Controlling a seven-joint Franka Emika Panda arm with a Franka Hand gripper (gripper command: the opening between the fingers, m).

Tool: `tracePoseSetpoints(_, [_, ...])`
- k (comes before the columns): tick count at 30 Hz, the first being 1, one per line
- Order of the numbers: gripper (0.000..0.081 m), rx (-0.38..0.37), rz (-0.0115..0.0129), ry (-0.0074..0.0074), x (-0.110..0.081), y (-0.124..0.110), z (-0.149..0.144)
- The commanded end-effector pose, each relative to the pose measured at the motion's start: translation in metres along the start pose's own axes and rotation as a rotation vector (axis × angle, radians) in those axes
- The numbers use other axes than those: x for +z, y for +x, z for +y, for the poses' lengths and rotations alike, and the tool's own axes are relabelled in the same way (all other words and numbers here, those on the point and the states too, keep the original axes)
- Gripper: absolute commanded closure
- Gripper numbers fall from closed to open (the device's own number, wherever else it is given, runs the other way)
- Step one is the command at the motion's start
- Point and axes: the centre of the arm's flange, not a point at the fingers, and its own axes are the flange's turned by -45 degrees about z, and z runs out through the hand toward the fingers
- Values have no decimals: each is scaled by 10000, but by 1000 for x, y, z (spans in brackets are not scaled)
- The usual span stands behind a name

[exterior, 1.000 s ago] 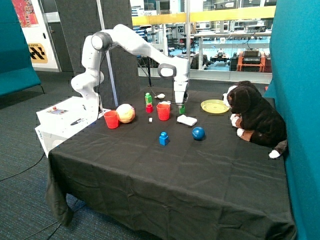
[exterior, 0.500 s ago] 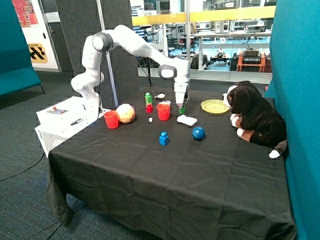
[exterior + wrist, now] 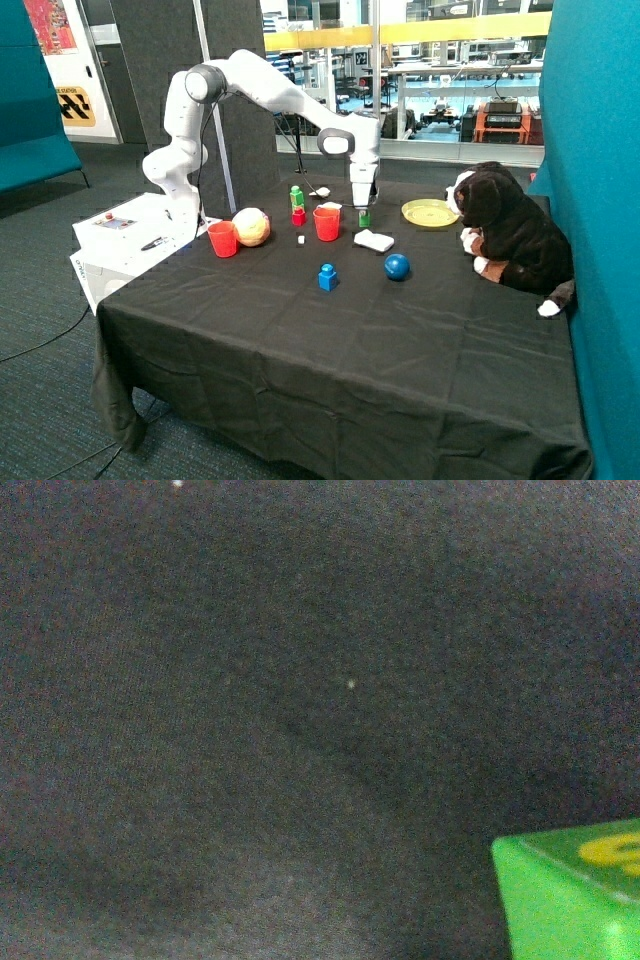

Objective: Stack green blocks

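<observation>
Reaching for the lone green block point(image 3: 364, 217)
Your gripper point(image 3: 362, 205) sits right over it beside the red cup point(image 3: 327, 223); its grip is unclear. Other green blocks stand behind the red block point(image 3: 298, 216).

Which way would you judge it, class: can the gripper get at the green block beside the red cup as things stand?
Probably yes. The gripper hangs right over that green block, with the red cup and white object standing apart from it.
</observation>
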Motion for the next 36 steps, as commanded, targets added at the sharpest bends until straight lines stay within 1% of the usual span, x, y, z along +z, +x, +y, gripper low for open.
tracePoseSetpoints(1, [759,37,-73,9,-1,-1,3])
tracePoseSetpoints(3, [792,69,-73,9,0,-3,5])
tracePoseSetpoints(5, [804,99,-73,9,0,-4,7])
tracePoseSetpoints(18, [808,163,-73,9,0,-8,14])
tracePoseSetpoints(22, [808,-18,-73,10,-8,-10,14])
tracePoseSetpoints(28, [808,-204,-73,10,-27,-14,17])
tracePoseSetpoints(36, [808,-352,-73,11,-40,-19,18])
